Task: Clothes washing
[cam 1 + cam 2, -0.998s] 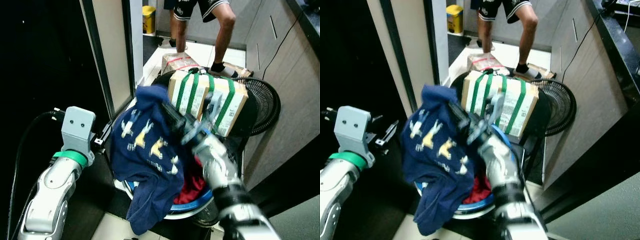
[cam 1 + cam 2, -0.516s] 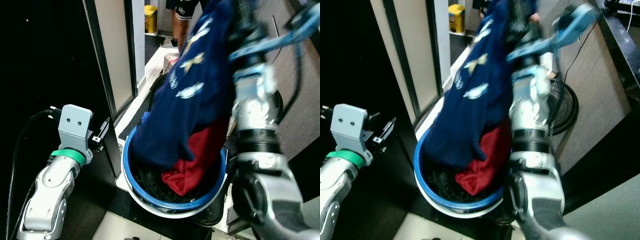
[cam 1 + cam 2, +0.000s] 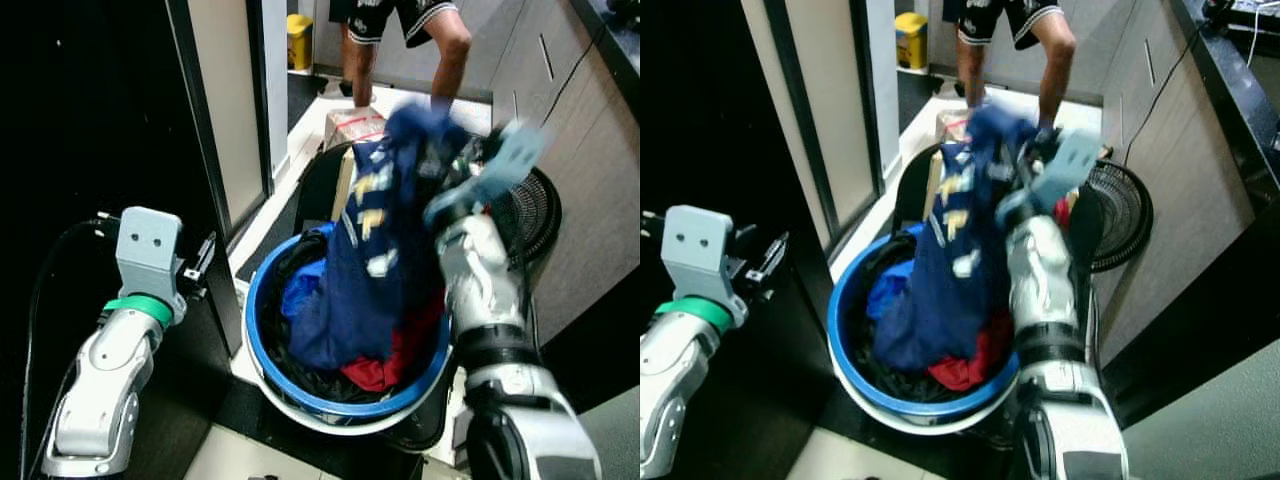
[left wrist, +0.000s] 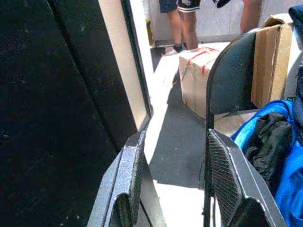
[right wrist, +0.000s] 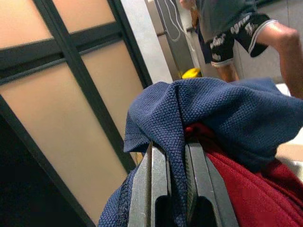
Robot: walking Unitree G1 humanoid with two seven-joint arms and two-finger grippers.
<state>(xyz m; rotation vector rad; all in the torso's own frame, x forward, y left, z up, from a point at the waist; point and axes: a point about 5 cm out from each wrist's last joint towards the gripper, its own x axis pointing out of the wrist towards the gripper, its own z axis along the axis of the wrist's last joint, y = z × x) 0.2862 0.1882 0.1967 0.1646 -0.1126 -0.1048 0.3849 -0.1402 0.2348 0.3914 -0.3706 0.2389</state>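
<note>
My right claw (image 5: 173,189) clamps the navy shirt (image 3: 365,270) above the blue laundry basket (image 3: 262,345); I should lift higher until its hem clears. Left claw (image 4: 177,175) gapes idle.

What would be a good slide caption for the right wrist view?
Right gripper pinches a fold of navy blue garment over red cloth, with a person's legs behind.
</note>
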